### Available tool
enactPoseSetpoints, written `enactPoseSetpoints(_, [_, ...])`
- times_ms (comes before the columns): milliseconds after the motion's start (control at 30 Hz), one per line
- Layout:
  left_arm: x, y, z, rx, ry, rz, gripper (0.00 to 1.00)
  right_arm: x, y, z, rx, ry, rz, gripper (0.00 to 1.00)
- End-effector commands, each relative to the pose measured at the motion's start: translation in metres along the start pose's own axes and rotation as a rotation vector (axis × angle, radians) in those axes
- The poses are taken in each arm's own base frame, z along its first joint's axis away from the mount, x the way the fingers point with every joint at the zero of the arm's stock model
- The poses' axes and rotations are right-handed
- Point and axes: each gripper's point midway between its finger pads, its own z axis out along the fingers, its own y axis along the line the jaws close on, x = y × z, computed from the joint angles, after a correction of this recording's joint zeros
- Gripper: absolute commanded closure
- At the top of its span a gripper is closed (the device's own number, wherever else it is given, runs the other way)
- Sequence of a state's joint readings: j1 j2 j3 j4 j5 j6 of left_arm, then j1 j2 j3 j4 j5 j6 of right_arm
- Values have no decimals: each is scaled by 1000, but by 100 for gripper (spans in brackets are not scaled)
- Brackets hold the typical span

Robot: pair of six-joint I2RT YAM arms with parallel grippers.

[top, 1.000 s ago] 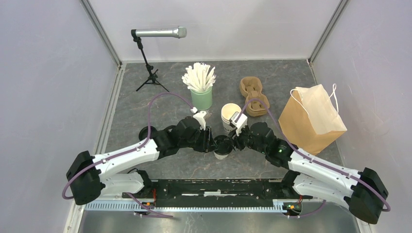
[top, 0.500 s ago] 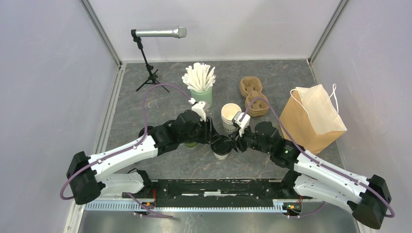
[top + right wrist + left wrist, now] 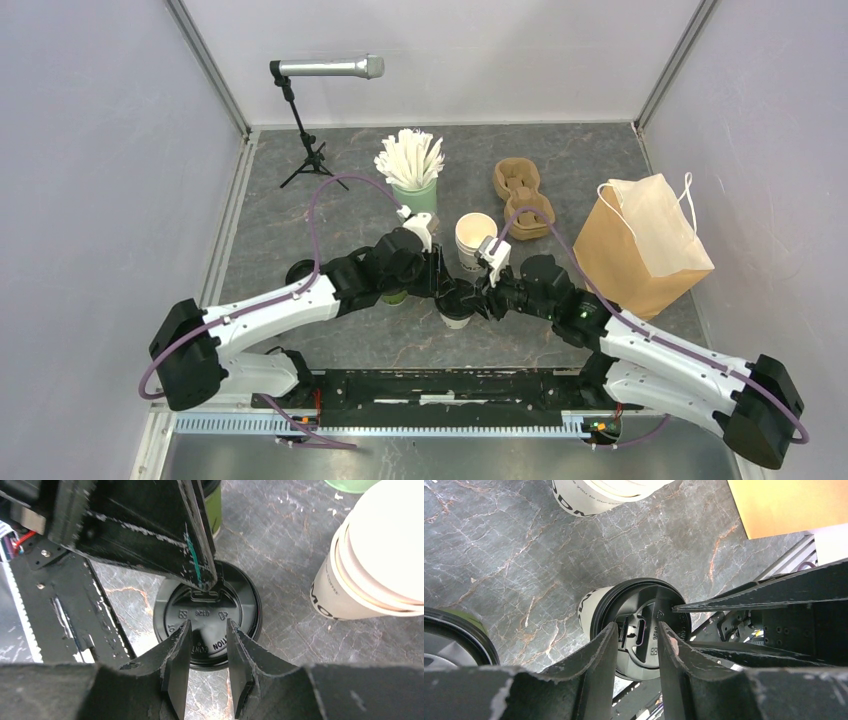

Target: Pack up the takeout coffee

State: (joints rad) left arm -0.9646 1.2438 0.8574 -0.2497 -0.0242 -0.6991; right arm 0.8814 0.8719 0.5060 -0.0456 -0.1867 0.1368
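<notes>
Takeout coffee: white cup (image 3: 455, 319), black lid (image 3: 200, 612) on, stands centre, near arm bases; olive-green cup (image 3: 454, 635) just left of it. Left gripper (image 3: 636, 630) and right gripper (image 3: 207, 627) both part-open, tips over lid, clamping nothing. Step: likely pressing lid down. Next: grip cup body, carry upright toward cardboard carrier (image 3: 522, 195), at the back, just right of centre.
</notes>
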Motion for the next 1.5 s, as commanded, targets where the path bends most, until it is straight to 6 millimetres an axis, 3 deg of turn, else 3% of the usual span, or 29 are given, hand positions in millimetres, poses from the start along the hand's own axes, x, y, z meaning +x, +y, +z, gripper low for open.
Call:
enactPoseSetpoints(0, [7,11,7,-23,-7,4,58,6,-7,5,27,-12,-5,63])
enactPoseSetpoints(167, [20,21,8,-37,4,-20,59,37,-12,4,53,13,34,63])
enactPoseSetpoints(600, [38,41,7,-93,27,-44,58,148,-11,-9,61,150,167,63])
enactPoseSetpoints(733, [45,45,8,-99,43,-51,58,162,-8,-10,54,154,224,63])
enactPoseSetpoints(767, [46,45,9,-101,45,-52,58,179,-7,-14,55,186,237,63])
enactPoseSetpoints(833, [48,47,9,-103,49,-54,58,189,-6,-16,50,204,251,63])
enactPoseSetpoints(967, [49,47,8,-103,51,-58,58,196,-3,-18,42,219,270,63])
enactPoseSetpoints(1067, [49,44,7,-79,52,-47,58,173,1,-12,11,176,253,62])
enactPoseSetpoints(1167, [49,41,6,-65,55,-37,58,110,4,-3,-12,60,216,59])
enactPoseSetpoints(1233, [48,40,6,-60,55,-37,58,70,1,-2,8,-1,205,47])
enactPoseSetpoints(1333, [47,38,6,-55,54,-40,58,21,-6,-8,70,-63,203,38])
enactPoseSetpoints(1467, [45,35,5,-45,54,-40,58,-7,-12,-19,131,-103,253,28])
